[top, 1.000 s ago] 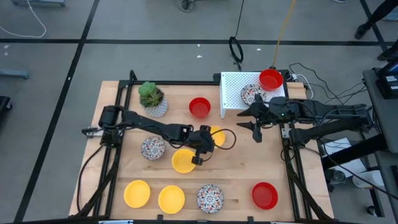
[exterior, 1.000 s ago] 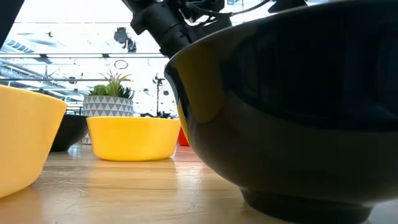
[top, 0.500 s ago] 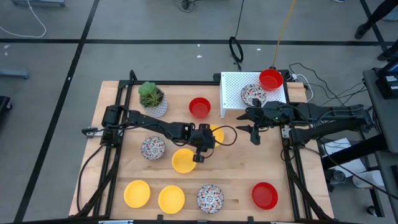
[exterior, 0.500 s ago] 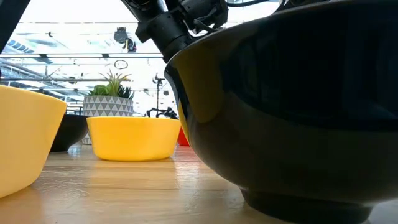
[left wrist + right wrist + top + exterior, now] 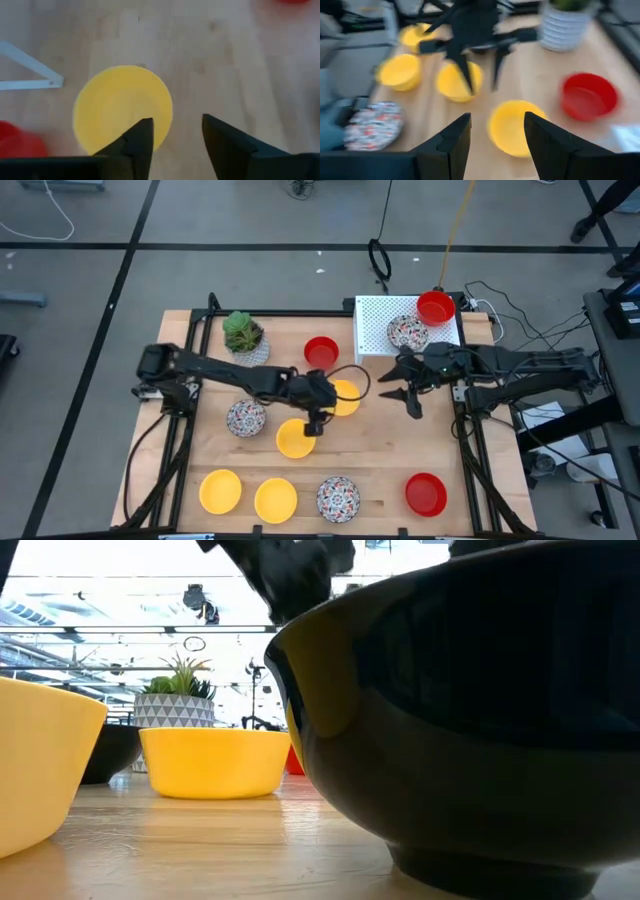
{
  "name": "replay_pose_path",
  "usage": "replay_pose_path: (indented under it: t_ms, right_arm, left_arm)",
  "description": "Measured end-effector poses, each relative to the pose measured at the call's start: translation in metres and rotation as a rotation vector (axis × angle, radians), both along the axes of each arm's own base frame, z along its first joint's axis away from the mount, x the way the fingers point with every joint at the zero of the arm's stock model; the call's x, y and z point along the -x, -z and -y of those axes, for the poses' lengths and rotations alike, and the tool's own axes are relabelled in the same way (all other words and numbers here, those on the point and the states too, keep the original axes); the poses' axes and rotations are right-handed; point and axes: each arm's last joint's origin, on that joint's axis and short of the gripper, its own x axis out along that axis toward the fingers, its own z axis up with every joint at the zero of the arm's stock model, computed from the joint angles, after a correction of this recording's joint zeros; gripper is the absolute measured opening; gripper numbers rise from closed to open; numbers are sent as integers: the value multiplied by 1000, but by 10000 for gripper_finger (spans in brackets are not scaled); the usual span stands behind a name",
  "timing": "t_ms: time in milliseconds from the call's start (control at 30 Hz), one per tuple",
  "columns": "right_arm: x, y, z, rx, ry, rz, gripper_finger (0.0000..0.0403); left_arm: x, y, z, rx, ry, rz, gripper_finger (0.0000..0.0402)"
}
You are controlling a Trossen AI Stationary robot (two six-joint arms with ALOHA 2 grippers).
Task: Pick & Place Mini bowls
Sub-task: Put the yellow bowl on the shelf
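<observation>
Two glossy yellow mini bowls (image 5: 318,416) mid-table.

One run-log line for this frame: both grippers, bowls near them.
left gripper: open, empty, above table centre, between two yellow bowls | right gripper: open, empty, beside white rack | rack: red bowl, patterned bowl

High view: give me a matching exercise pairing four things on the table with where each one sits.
Things:
1. White perforated rack
2. Green plant in its white pot
3. Open left gripper
4. Glossy red mini bowl alone

Places:
A. near right corner of the wooden table
B. far left of the table
C. far right, holding a red and a patterned bowl
D. mid-table, beside two yellow bowls

Pairs: 1-C, 2-B, 3-D, 4-A
</observation>
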Motion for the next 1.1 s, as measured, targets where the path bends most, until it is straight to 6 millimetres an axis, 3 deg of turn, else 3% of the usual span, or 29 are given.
replay_pose_path:
  t_ms: [133, 300, 533, 800, 1100]
  right_arm:
    - [-14, 8, -4, -74, -102, 36, 171]
    - [-33, 46, -12, -66, -152, -58, 171]
    - [-55, 100, -17, 176, -179, -120, 171]
    - [-75, 144, -19, 376, -175, -229, 171]
    - [-90, 179, -18, 454, -169, -319, 171]
  left_arm:
    - [26, -34, -1, -8, 12, 5, 197]
    - [65, -73, -5, 66, -72, 12, 196]
    - [108, -111, -8, 169, -161, 89, 179]
    - [131, -132, -10, 236, -194, 159, 161]
    - [136, -135, -11, 231, -196, 168, 154]
